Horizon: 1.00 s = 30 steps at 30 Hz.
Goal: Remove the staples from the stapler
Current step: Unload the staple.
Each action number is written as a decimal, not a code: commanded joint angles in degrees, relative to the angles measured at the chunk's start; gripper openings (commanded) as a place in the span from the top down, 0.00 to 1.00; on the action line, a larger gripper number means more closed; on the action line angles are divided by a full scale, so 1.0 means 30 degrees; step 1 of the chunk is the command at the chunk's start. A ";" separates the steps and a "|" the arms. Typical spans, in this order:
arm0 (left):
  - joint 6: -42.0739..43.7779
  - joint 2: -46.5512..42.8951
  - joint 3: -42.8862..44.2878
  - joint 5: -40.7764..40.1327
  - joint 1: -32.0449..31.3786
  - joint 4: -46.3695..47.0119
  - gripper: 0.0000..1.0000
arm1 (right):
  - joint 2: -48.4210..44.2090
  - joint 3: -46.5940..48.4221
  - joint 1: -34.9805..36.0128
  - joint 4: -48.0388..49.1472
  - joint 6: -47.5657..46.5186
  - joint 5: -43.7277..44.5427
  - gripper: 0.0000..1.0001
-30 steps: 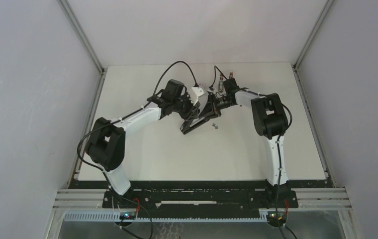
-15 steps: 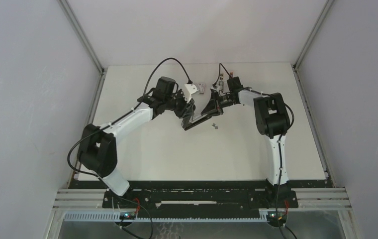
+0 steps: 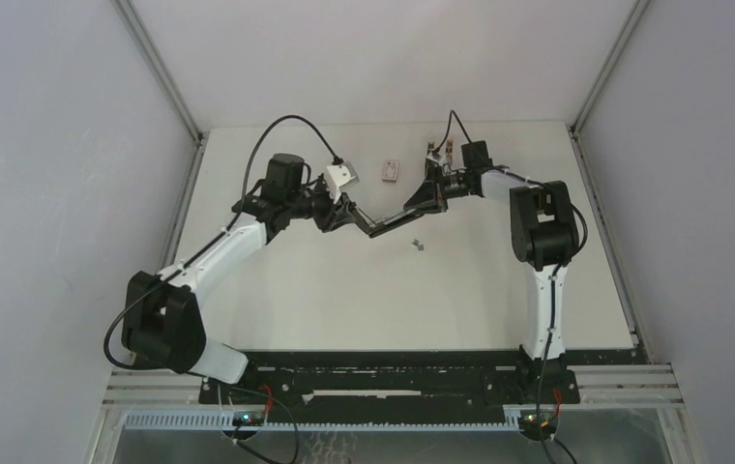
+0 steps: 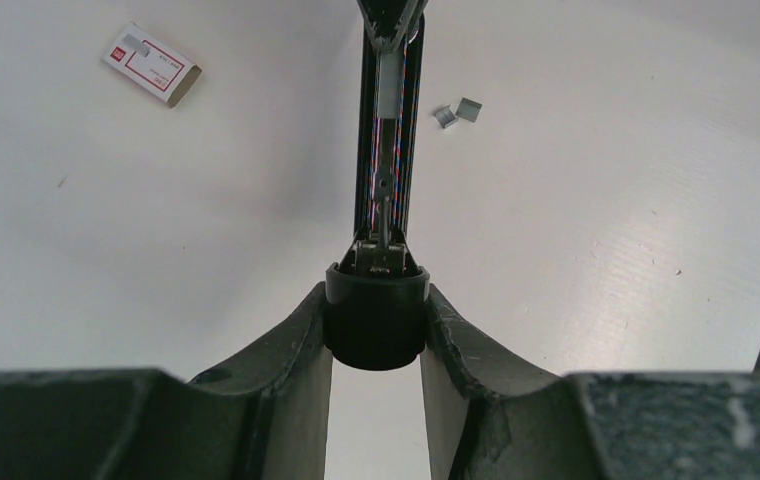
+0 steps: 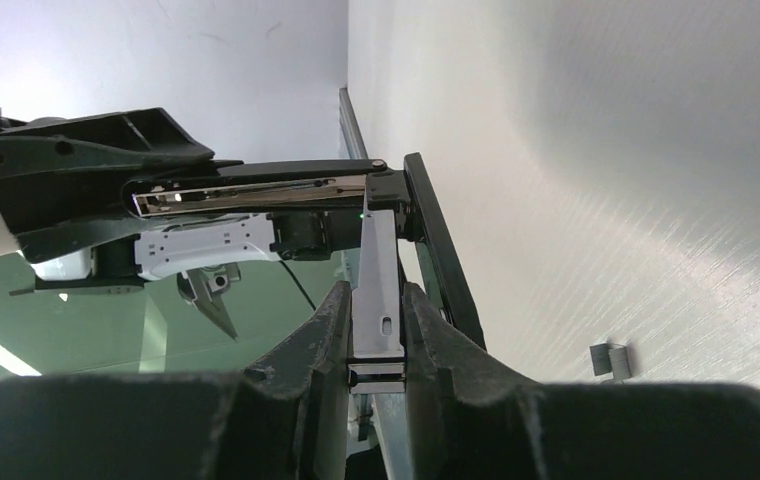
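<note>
**A:** From above, where is the stapler (image 3: 397,217)?

**B:** It is being held splayed open between the left pincer (image 3: 341,209) and the right pincer (image 3: 431,189). Its hinge is not touching the tabletop (image 3: 344,300). The fingers are blending into the black arms here. Loose staples (image 3: 419,245) are lying just beside it, and a pink-and-white box (image 3: 392,171) is sitting farther back.

**A:** And the left wrist?

**B:** The left pincer (image 4: 374,335) is clamping narrowly around the stapler's (image 4: 386,150) rounded black end, and the far tip is running off the top edge. (A spring is showing in the open channel, but I cannot tell whether any strips are inside.) The staples (image 4: 456,113) are lying to the right, apart from it.

**A:** And the right wrist?

**B:** The right pincer (image 5: 377,345) is squeezing a flat silvery bar of the stapler (image 5: 256,192), jaws nearly together and flanking the bar's lower end. The staples (image 5: 608,360) are showing small and blurry at lower right.
</note>
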 commanded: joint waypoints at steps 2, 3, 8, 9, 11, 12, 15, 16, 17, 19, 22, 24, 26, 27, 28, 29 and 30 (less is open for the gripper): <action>0.0704 -0.1714 -0.1003 -0.0281 0.0759 0.0354 1.00 | -0.1815 -0.0321 -0.0841 0.1835 0.2136 -0.1410 1.00; 0.0767 -0.1831 -0.1119 -0.0321 0.0818 0.0297 1.00 | -0.1901 -0.0344 -0.0903 0.1923 0.2253 -0.1516 1.00; 0.0963 -0.2473 -0.1934 -0.0562 0.1082 0.0209 1.00 | -0.2475 -0.0592 -0.1388 0.2791 0.3119 -0.1955 1.00; 0.1009 -0.2582 -0.2074 -0.0609 0.1133 0.0187 1.00 | -0.2636 -0.0696 -0.1481 0.3108 0.3413 -0.2024 1.00; 0.1109 -0.2812 -0.2397 -0.0724 0.1224 0.0153 1.00 | -0.2884 -0.0887 -0.1656 0.3651 0.3958 -0.2164 1.00; 0.1140 -0.2895 -0.2509 -0.0801 0.1272 0.0151 1.00 | -0.2997 -0.0953 -0.1705 0.3867 0.4166 -0.2200 1.00; 0.1256 -0.3010 -0.2864 -0.1072 0.1337 0.0095 0.99 | -0.3256 -0.1008 -0.1847 0.4219 0.4658 -0.2367 1.00; 0.1298 -0.3052 -0.2923 -0.1145 0.1366 0.0078 0.99 | -0.3333 -0.1030 -0.1860 0.4404 0.4821 -0.2460 1.00; 0.1292 -0.3064 -0.3024 -0.1180 0.1418 0.0065 0.98 | -0.3445 -0.1072 -0.1858 0.4602 0.5017 -0.2519 1.00; 0.1327 -0.3099 -0.3225 -0.1279 0.1488 0.0056 0.97 | -0.3671 -0.1088 -0.1857 0.4894 0.5331 -0.2622 1.00; 0.1400 -0.3085 -0.3465 -0.1393 0.1511 0.0072 0.95 | -0.4030 -0.1092 -0.1855 0.5104 0.5579 -0.2719 1.00; 0.1408 -0.3011 -0.3560 -0.1358 0.1523 0.0069 0.93 | -0.4225 -0.1134 -0.1854 0.5235 0.5721 -0.2789 1.00; 0.1409 -0.2914 -0.3665 -0.1308 0.1513 0.0078 0.90 | -0.4401 -0.1226 -0.1876 0.5591 0.6020 -0.2861 1.00; 0.1423 -0.2860 -0.3697 -0.1332 0.1527 0.0079 0.89 | -0.4514 -0.1284 -0.1875 0.5780 0.6236 -0.2906 1.00; 0.1429 -0.2810 -0.3774 -0.1350 0.1511 0.0087 0.89 | -0.4596 -0.1358 -0.1890 0.5957 0.6388 -0.2923 1.00; 0.1422 -0.2807 -0.3813 -0.1355 0.1509 0.0113 0.88 | -0.4665 -0.1418 -0.1913 0.6159 0.6560 -0.2925 1.00; 0.1410 -0.2781 -0.3913 -0.1338 0.1516 0.0175 0.87 | -0.4729 -0.1481 -0.1913 0.6320 0.6755 -0.2925 1.00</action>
